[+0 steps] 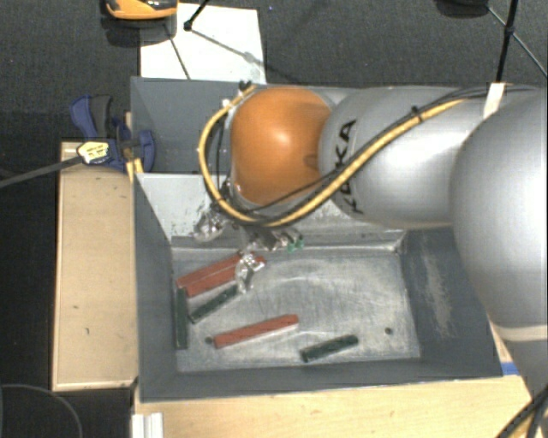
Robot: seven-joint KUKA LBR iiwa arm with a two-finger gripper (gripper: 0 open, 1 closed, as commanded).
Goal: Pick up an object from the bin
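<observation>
Where claw (248,267) hovers, red bar (205,277) slants up-right.

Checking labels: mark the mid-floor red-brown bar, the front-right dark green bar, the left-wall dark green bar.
mid-floor red-brown bar (255,331), camera view, middle of its length.
front-right dark green bar (329,347), camera view, middle of its length.
left-wall dark green bar (180,319), camera view, middle of its length.

Behind the bin (156,299), a white sheet of paper (214,43) on dark carpet (51,51); just left of it, an orange-yellow gadget (139,7) (cut by the top edge). Thin black cable (34,174) at left.
</observation>
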